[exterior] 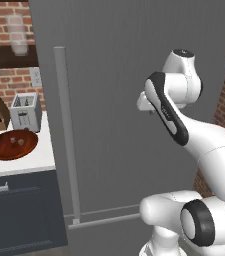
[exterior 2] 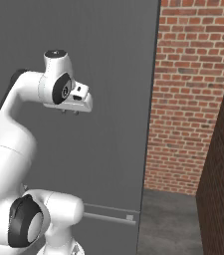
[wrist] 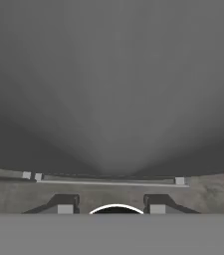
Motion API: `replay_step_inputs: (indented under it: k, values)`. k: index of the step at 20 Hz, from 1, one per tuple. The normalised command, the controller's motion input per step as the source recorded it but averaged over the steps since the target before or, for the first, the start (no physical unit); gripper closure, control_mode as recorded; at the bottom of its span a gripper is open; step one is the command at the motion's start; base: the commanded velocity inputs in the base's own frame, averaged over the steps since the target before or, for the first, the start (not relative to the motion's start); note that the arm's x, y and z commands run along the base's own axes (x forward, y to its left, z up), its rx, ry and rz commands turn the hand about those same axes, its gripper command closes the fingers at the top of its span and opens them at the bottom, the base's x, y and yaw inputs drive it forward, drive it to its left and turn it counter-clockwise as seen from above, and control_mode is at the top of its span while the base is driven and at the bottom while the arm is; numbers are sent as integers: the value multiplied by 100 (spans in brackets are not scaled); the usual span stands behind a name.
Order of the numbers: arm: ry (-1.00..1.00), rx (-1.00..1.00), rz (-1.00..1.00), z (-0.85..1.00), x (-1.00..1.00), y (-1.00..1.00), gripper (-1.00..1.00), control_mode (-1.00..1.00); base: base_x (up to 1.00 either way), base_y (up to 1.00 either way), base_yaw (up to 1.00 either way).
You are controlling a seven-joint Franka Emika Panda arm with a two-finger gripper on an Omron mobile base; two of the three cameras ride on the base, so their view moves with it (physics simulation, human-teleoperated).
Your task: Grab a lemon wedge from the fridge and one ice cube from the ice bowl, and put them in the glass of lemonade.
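Your fingers (wrist: 111, 205) sit spread and empty, facing the closed fridge (exterior: 114, 75); swing them across to its bar handle (exterior: 66, 135) first.

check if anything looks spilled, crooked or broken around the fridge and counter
Nothing stands out. The tall matte grey fridge is shut, and the shallow reddish-brown ice bowl sits level on the white counter beside the silver toaster.

Fridge (exterior: 114, 100) is done in flat matte grey, bar handle (exterior: 66, 135) paler grey. Bowl (exterior: 11, 145) at 9 o'clock is glossy reddish-brown. Red brick wall (exterior 2: 193, 94) patterned with pale mortar.
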Motion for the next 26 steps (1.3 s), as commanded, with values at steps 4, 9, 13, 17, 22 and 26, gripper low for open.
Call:
replay_step_inputs:
  k: [4,9,13,17,22,26]
  values:
    - [0,0,0,0,-29,0,-100,-100,0,0,0]
    - [0,0,0,-5,-68,-1,-100,-100,0,0,0]
    - [0,0,-2,-1,-79,-3,-100,-100,0,0,0]
    - [0,0,-5,-6,-78,-11,-100,-100,0,0,0]
    - [-2,0,-3,-18,-63,-18,-100,-100,0,0,0]
    - [-1,0,-1,-27,-46,-6,-100,-100,0,0,0]
